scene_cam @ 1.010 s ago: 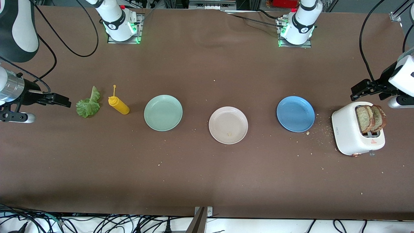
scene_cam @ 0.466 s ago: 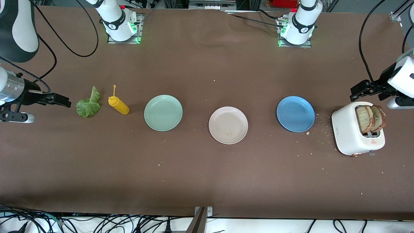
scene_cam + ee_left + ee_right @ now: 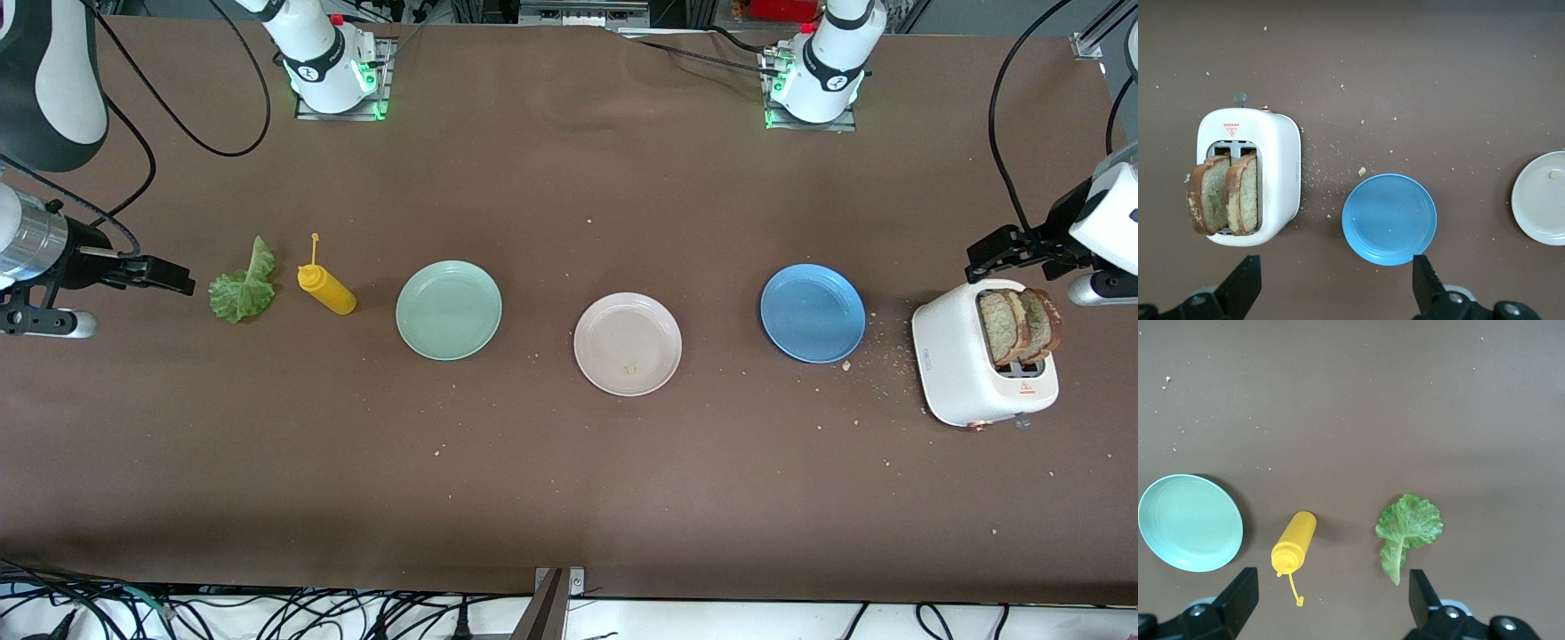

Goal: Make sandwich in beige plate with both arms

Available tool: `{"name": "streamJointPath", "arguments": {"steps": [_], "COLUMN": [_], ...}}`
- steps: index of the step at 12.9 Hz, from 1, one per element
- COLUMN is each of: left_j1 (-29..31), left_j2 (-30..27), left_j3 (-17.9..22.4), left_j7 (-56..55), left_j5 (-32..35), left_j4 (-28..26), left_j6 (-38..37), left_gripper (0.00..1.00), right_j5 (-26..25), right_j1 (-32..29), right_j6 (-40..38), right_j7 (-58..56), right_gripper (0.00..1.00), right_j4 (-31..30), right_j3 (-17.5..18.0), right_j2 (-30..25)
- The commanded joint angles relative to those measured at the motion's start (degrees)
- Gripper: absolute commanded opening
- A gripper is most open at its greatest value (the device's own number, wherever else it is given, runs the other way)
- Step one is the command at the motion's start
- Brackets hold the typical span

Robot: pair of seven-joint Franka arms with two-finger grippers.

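Landmark: beige plate [image 3: 628,344], mid-table, holding only a small crumb.

Mint-green plate [image 3: 449,310] lies toward the right arm's end from the beige plate, blue plate [image 3: 813,313] toward the left arm's end; both sit slightly farther from the front camera than the beige plate, each apart from it with bare brown table [image 3: 569,498] between. The strip of table nearer the front camera than the beige plate holds only scattered crumbs out to the table edge.

Past the mint-green plate from the beige plate: yellow squeeze bottle [image 3: 325,289] lying on its side, then the lettuce leaf [image 3: 243,287] flat on the table, not touching the bottle.

Past the blue plate: white toaster [image 3: 982,356], two bread slices [image 3: 1021,325] standing in its slots, crumbs around its base.

Left gripper [image 3: 1003,249] hangs over the toaster's edge, jaws wide, holding nothing. Right gripper [image 3: 163,274] hangs just outside the lettuce leaf, jaws wide, holding nothing.
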Motion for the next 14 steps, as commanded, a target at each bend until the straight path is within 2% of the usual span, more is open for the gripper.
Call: {"name": "streamJointPath", "arguments": {"steps": [1, 7, 12, 14], "left_j1": [3.9, 9.2, 11.4, 12.1], "left_j2": [0.2, 5.8, 6.7, 7.8], "left_j3": [-0.5, -0.5, -0.5, -0.5], "left_j7": [5.6, 8.0, 10.0, 10.0], "left_j5": [-1.8, -1.8, -1.8, -1.8], "left_j4": [-3.3, -5.0, -13.0, -13.5], "left_j6": [4.4, 7.5, 15.9, 16.4], "left_gripper": [1.00, 1.00, 1.00, 1.00], "right_j5": [-1.3, -1.7, -1.7, -1.7], "right_j1": [0.5, 0.6, 0.5, 0.5], "right_j6": [-0.3, -0.3, -0.4, -0.4], "right_j7": [2.5, 3.3, 3.3, 3.3], "right_gripper": [1.00, 1.00, 1.00, 1.00], "right_j4": [1.2, 1.2, 1.2, 1.2], "right_j3": [0.4, 0.4, 0.4, 0.4], "right_j2": [0.4, 0.4, 0.4, 0.4]}}
